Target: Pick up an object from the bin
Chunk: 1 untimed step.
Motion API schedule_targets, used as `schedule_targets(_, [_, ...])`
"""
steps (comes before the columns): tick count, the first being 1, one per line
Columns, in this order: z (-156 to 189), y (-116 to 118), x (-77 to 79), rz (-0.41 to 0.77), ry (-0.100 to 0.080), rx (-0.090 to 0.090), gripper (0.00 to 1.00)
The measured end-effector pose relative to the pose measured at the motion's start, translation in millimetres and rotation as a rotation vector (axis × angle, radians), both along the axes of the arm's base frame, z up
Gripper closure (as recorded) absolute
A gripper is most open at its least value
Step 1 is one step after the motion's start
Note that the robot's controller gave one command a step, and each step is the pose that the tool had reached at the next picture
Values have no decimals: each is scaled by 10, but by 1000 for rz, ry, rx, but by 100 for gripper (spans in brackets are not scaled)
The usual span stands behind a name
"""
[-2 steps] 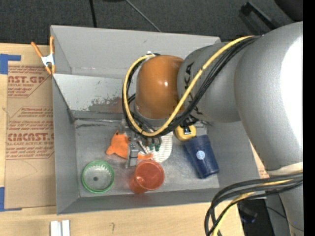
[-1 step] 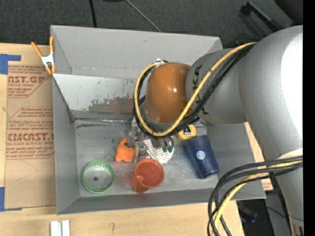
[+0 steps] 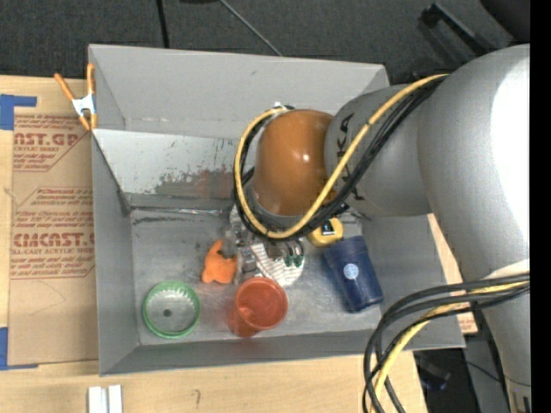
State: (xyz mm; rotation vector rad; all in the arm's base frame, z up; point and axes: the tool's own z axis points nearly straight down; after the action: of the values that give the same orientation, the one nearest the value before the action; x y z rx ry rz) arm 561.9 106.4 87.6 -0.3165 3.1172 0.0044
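My arm [image 3: 448, 144] takes up the most room, a broad silver-grey bulk coming in from the right and bending down over the grey metal bin [image 3: 112, 299]. At my wrist sits the rounded orange-brown cover [image 3: 293, 162], with yellow and black cables [image 3: 245, 157] looped round it. Below that cover my gripper [image 3: 256, 252] is low over the middle of the bin's floor, near the foot of the sloped back wall. Whether it is open or closed I cannot tell, since the cover and wrist hide most of it, and I see nothing that is plainly held in it. Of the loose things, the biggest is a dark blue container [image 3: 351, 274] with a pale round mark on it. It lies tilted on the floor to the right of my gripper and apart from it. Next is a red cup [image 3: 256, 306], mouth upward, just in front of my gripper toward the bin's near wall. A green round lid [image 3: 170, 308] lies flat near the front left corner, well apart from me. A small orange toy [image 3: 219, 267] lies just beside my gripper on its left, so close that I cannot tell whether they touch. A pale patterned piece [image 3: 284, 269] shows right under my gripper. A small yellow piece [image 3: 327, 231] peeks out beside the blue container's upper end.
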Motion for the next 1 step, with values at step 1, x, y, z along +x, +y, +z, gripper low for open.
schedule_targets(1, [1048,-113,-328,29,6,-2,100])
